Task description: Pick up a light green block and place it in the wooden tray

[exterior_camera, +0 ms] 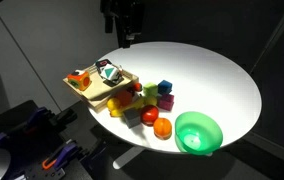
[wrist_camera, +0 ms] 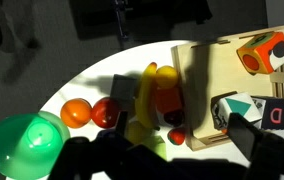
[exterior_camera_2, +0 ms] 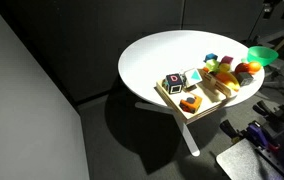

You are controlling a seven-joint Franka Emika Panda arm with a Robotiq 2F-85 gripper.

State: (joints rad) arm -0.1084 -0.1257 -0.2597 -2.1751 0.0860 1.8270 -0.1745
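Observation:
The light green block [wrist_camera: 142, 133] lies on the white table among a cluster of coloured blocks, just left of the wooden tray [wrist_camera: 204, 75] in the wrist view; it also shows in an exterior view [exterior_camera: 167, 101]. The tray [exterior_camera: 86, 92] [exterior_camera_2: 196, 108] holds an orange block [wrist_camera: 262, 50], a teal-and-white cube [wrist_camera: 238, 106] and a black cube [wrist_camera: 278, 112]. My gripper [exterior_camera: 125, 38] hangs high above the tray's edge, well clear of the blocks. In the wrist view its dark fingers [wrist_camera: 177, 155] stand apart and hold nothing.
A large bright green bowl [exterior_camera: 197, 132] [exterior_camera_2: 262, 55] [wrist_camera: 22, 145] stands by the table's edge. An orange ball [wrist_camera: 75, 112], a red ball [wrist_camera: 106, 112], a blue cube [exterior_camera: 164, 86] and yellow pieces [wrist_camera: 164, 90] crowd round the light green block.

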